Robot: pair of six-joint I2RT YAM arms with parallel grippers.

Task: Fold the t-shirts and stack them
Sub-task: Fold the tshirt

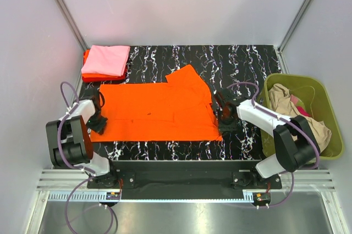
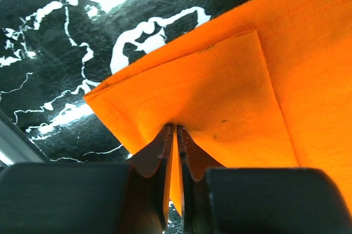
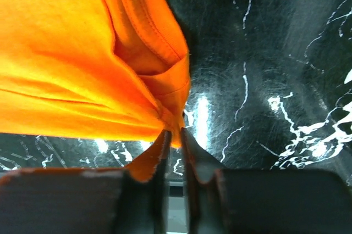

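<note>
Marbled table (image 1: 242, 63), orange t-shirt (image 1: 159, 110) by near edge

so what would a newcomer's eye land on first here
The bright orange t-shirt lies spread across the middle of the black marbled table, the left gripper resting on one end and the right gripper pinching the other. A folded pink shirt tops a red-orange shirt at the far left corner, and the olive basket at right holds crumpled cloth.

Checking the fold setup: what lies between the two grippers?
The orange shirt, spread flat, spans from the left gripper to the right gripper, which pinches an edge; the top view shows it.
</note>
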